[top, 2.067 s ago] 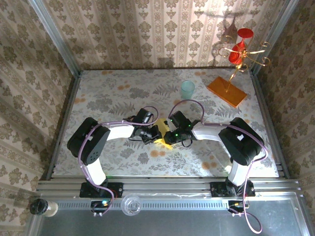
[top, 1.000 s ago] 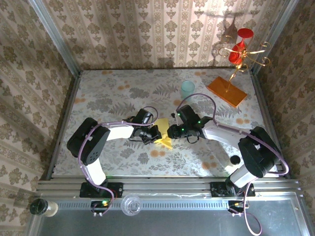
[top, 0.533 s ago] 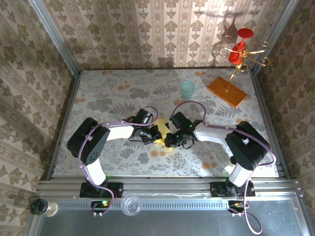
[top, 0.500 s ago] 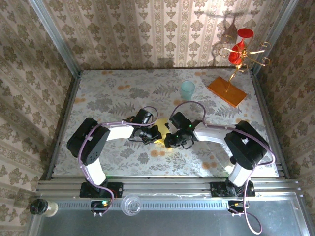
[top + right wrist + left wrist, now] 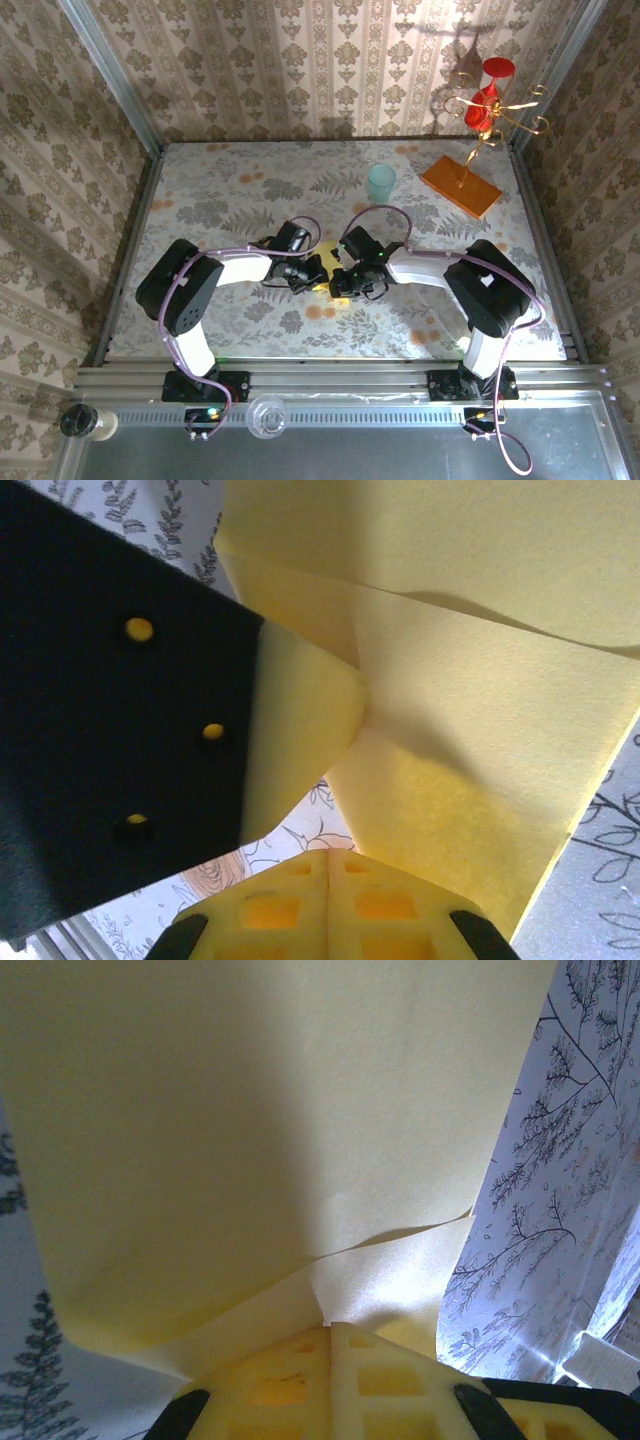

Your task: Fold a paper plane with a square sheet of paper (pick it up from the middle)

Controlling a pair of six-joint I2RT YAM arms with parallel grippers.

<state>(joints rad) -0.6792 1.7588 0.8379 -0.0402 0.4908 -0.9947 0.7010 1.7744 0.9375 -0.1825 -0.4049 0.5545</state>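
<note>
Part-folded yellow sheet (image 5: 200,1110) sits mid-tabletop (image 5: 220,200). Left fingers (image 5: 285,1385) pinch its 9 o'clock side, right fingers (image 5: 385,905) clamp its 4 o'clock side. Opposed pulling could tear it or skew the crease.

My L arm (image 5: 186,290) & R arm (image 5: 490,285): bulky black joint housings, white links betw. them, thin purple cables (image 5: 162,325) looping alongside. Fingers (image 5: 290,1390): yellow plastic w/ square grid recesses, black mounts behind.
</note>
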